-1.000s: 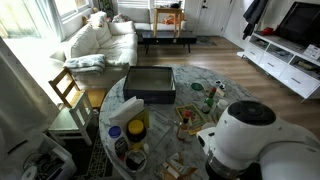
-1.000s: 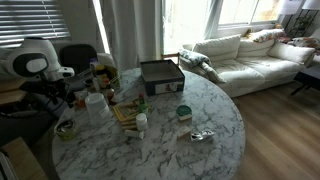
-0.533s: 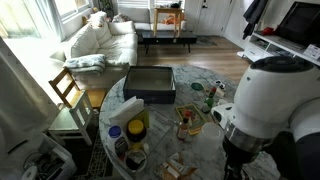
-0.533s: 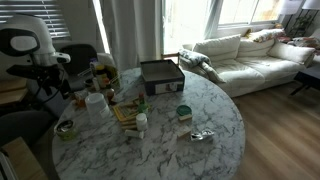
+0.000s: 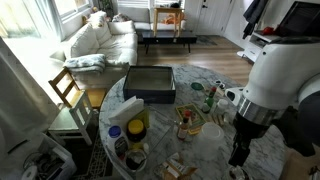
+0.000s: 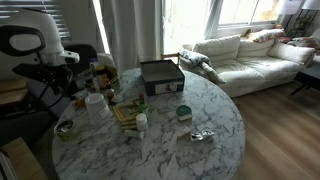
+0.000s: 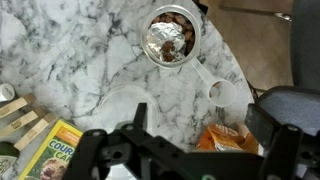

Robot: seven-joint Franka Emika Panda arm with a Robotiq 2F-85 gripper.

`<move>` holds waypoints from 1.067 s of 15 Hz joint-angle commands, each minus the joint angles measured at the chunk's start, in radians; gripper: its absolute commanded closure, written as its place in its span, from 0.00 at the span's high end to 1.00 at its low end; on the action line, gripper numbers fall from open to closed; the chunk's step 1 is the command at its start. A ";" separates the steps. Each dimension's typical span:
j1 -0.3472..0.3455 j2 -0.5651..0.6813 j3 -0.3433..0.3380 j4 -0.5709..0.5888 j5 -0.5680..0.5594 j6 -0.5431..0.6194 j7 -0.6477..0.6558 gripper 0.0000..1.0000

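My gripper (image 7: 200, 125) is open and empty, hanging a little above the marble table (image 7: 90, 60). Between and just below its fingers lies an orange snack bag (image 7: 226, 136). A small white scoop cup (image 7: 222, 92) sits just beyond the bag. A foil-lined bowl of brown pieces (image 7: 166, 40) stands further out, and it also shows in an exterior view (image 6: 66, 127). A yellow box (image 7: 48, 156) lies at the lower left. In an exterior view the gripper (image 5: 238, 150) hangs over the table's near edge.
A black tray box (image 5: 150, 83) (image 6: 161, 75) stands at the table's far side. Bottles, jars and a white tub (image 6: 97, 103) crowd the middle. A green-lidded jar (image 6: 184, 112) and crumpled foil (image 6: 201, 135) lie apart. A wooden chair (image 5: 68, 90) and a sofa (image 6: 250, 55) stand nearby.
The arm has swung up and sideways in one exterior view, uncovering more of the table. The gripper stays open and empty.
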 commanded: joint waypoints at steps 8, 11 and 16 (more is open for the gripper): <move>-0.037 0.034 0.001 -0.001 -0.007 0.135 0.047 1.00; -0.075 0.070 0.012 -0.008 -0.059 0.236 0.097 1.00; -0.137 0.131 0.007 -0.014 -0.140 0.356 0.181 1.00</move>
